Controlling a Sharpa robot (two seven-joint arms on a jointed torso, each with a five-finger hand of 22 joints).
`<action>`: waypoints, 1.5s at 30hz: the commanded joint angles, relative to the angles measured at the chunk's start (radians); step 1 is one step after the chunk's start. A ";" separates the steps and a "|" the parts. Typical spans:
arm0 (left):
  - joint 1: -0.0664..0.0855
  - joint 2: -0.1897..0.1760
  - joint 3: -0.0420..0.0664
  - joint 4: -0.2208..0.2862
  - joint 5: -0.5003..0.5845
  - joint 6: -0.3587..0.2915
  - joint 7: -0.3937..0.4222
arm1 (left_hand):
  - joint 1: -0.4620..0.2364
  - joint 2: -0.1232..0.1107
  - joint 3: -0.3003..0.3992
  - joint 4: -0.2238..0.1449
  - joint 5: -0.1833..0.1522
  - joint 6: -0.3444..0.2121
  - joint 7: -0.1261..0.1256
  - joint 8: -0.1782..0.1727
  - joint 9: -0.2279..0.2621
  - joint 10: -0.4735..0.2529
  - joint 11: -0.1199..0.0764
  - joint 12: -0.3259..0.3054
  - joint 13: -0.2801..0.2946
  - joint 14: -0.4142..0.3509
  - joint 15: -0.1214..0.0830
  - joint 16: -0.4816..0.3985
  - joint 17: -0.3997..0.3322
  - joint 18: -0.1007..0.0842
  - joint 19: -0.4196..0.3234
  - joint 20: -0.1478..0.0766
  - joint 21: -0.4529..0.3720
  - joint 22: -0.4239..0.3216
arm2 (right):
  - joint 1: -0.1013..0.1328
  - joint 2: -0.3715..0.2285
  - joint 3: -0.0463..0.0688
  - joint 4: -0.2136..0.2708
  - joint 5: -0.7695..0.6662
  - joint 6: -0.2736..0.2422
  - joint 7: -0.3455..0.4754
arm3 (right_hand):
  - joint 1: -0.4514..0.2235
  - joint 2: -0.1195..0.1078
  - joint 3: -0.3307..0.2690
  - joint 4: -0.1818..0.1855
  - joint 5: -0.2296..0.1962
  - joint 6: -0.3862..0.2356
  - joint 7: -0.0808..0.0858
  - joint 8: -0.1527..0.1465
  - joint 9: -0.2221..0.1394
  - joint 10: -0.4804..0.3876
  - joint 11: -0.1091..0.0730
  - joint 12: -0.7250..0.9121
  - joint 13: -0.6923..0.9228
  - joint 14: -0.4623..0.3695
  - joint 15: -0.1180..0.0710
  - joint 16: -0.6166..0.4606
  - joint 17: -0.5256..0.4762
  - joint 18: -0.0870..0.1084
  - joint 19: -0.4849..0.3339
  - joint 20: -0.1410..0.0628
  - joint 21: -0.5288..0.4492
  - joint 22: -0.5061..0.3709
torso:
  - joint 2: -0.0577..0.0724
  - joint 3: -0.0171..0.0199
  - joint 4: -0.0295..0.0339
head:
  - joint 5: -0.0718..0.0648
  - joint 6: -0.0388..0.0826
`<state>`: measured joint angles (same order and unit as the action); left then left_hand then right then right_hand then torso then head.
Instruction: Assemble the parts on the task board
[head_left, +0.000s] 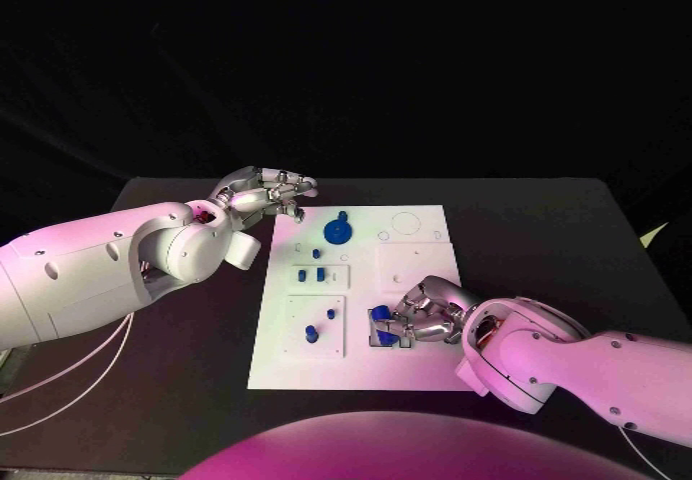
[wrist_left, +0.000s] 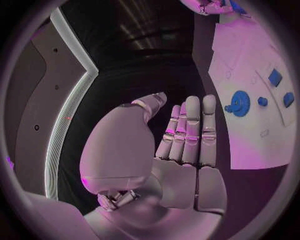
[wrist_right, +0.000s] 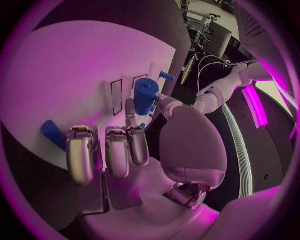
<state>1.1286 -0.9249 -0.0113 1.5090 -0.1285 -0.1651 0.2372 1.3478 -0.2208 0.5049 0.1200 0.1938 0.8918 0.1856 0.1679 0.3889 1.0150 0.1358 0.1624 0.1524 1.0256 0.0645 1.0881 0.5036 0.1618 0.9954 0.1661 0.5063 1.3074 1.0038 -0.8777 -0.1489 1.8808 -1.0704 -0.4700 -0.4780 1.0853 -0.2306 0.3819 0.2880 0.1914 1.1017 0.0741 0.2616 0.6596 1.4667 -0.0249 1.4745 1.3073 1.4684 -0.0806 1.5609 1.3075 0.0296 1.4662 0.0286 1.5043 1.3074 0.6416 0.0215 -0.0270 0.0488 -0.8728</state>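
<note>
Fingers (wrist_right: 132, 131) of your right hand (head_left: 418, 318) are pinching a blue peg (wrist_right: 145, 95) over the near right part of the white board (head_left: 418, 265). Your left hand (head_left: 260, 192) is hovering by the board's far left corner, fingers loosely curled and holding nothing, near the blue gear (head_left: 338, 231).

Bare black table (head_left: 548, 240) flanks the task board (head_left: 418, 262), whose left half blue parts (head_left: 336, 231) crowd

Head camera looking down, wrist cameras close behind hands, sharing task board (head_left: 418, 375)
</note>
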 joint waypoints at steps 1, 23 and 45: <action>0.000 0.000 0.001 0.004 -0.003 0.015 0.004 | -0.002 0.002 -0.001 -0.006 0.004 -0.005 0.002 0.004 -0.001 -0.008 0.001 0.006 0.002 -0.006 0.001 -0.007 -0.001 0.017 0.003 0.004 -0.003 0.010 | -0.001 0.003 0.000 -0.005 -0.011 0.030 0.003 | -0.020 0.009 -0.041 0.002 -0.044 0.033 -0.034 -0.008 0.001 0.062 -0.005 -0.002 0.198 0.098 -0.006 0.004 0.242 -0.015 0.076 -0.003 0.001 0.244 | 0.000 -0.0008 -0.0010 | 0.002 0.000; 0.000 -0.003 0.001 0.005 -0.003 0.015 0.001 | 0.000 0.004 0.000 -0.010 0.007 -0.006 0.002 0.006 -0.003 -0.012 0.002 0.010 0.003 -0.008 0.002 -0.005 -0.002 0.017 0.002 0.004 -0.006 0.012 | -0.001 -0.019 0.000 0.005 -0.049 0.028 0.039 | 0.063 0.095 -0.317 -0.002 0.012 0.034 -0.035 -0.025 0.023 0.062 -0.006 -0.007 0.201 0.099 -0.007 0.004 0.245 -0.014 0.074 -0.003 -0.002 0.243 | -0.001 0.0011 -0.0018 | 0.005 0.000; 0.000 -0.004 0.000 0.001 -0.003 0.012 0.004 | 0.000 0.004 0.000 -0.010 0.007 -0.006 0.002 0.006 -0.003 -0.012 0.002 0.010 0.003 -0.008 0.002 -0.005 -0.002 0.017 0.002 0.004 -0.006 0.012 | 0.054 -0.246 0.000 0.048 -0.323 0.026 0.017 | 0.146 0.051 -0.315 0.001 0.036 -0.017 -0.012 -0.071 0.001 0.039 0.012 -0.059 0.173 0.099 0.007 0.005 0.249 -0.011 0.067 0.007 -0.018 0.238 | -0.003 -0.0003 -0.0060 | -0.032 0.000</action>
<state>1.1286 -0.9300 -0.0116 1.5093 -0.1296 -0.1645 0.2341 1.3478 -0.2208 0.5050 0.1143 0.1938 0.8918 0.1856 0.1678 0.3875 1.0060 0.1377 0.1684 0.1539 1.0256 0.0645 1.0881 0.5022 0.1618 0.9954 0.1661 0.5063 1.3073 1.0609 -1.1206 -0.1475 1.9250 -1.2888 -0.4608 -0.4492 1.2218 -0.1767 0.0681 0.2872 0.2242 1.0895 0.0606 0.1950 0.6616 1.4666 -0.0178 1.4201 1.3077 1.4684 -0.0806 1.5608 1.3074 0.0296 1.4662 0.0287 1.4925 1.3076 0.6371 0.0202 -0.0341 0.0202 -0.8728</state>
